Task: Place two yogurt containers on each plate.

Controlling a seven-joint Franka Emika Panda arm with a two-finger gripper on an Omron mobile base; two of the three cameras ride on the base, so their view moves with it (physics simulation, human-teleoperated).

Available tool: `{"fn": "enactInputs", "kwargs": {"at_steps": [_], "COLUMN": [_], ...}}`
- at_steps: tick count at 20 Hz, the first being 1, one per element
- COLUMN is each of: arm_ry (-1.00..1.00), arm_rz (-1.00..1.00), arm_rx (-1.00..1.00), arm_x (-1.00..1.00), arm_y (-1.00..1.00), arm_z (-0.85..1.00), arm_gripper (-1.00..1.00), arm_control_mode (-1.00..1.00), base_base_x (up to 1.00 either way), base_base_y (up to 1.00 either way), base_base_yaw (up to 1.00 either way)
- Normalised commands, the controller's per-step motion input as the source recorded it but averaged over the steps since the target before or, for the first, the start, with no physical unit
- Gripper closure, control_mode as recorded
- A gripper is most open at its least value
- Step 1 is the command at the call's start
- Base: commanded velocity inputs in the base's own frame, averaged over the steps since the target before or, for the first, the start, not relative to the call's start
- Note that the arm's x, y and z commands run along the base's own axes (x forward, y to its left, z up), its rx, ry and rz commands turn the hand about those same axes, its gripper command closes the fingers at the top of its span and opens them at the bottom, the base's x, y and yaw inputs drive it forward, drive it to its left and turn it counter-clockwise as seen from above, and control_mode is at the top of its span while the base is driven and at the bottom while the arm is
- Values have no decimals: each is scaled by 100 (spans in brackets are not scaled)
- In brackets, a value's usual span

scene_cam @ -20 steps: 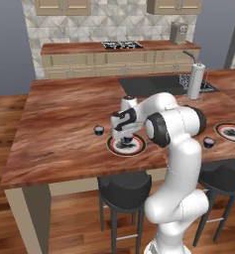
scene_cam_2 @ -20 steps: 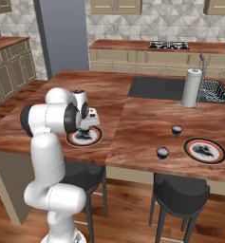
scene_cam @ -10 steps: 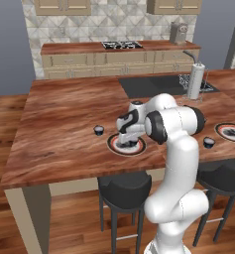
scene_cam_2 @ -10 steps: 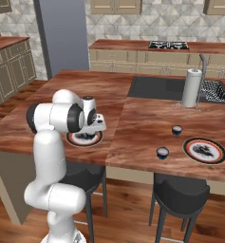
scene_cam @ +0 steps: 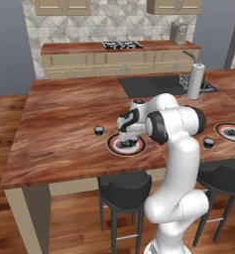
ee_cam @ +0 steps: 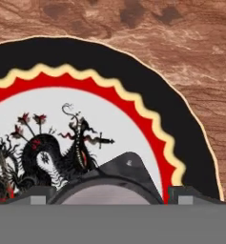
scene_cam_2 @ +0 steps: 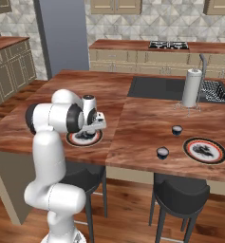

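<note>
My gripper [scene_cam: 127, 137] hangs low over the left plate [scene_cam: 114, 147], a black-rimmed plate with a red ring, also in the right base view as plate [scene_cam_2: 76, 140] under the gripper [scene_cam_2: 91, 131]. In the hand view a yogurt container [ee_cam: 126, 167] sits on that plate [ee_cam: 148, 90] between my fingertips [ee_cam: 185, 193]. The gripper [ee_cam: 110, 198] is open, its jaws standing a little off the cup's sides. Another yogurt container [scene_cam: 98, 130] stands on the counter left of the plate. Two more yogurt containers [scene_cam_2: 177, 129] [scene_cam_2: 163, 152] stand near the right plate [scene_cam_2: 217, 156].
A tall white paper-towel roll [scene_cam_2: 192, 88] stands by the dark sink [scene_cam_2: 156, 88] at the back of the island. Black stools [scene_cam: 124, 186] sit under the counter's front edge. Bare wood [scene_cam: 64, 109] stretches left of the left plate.
The gripper has dropped lower onto the left plate with the cup, and its jaws have spread wider.
</note>
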Motion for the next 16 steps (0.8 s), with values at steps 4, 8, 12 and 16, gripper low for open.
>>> {"fn": "enactInputs", "kwargs": {"at_steps": [4,8,12,16], "arm_ry": [-8,-6,-18,-9], "arm_rz": [0,0,0,0], "arm_rx": [0,0,0,0], "arm_x": [0,6,14,0], "arm_y": [0,0,2,8], "arm_z": [4,7,25,43], "arm_gripper": [-100,-100,-100,-100], "arm_control_mode": [-100,-100,-100,-100], "base_base_x": [0,0,0,0], "base_base_y": [0,0,0,0], "base_base_yaw": [0,0,0,0]}}
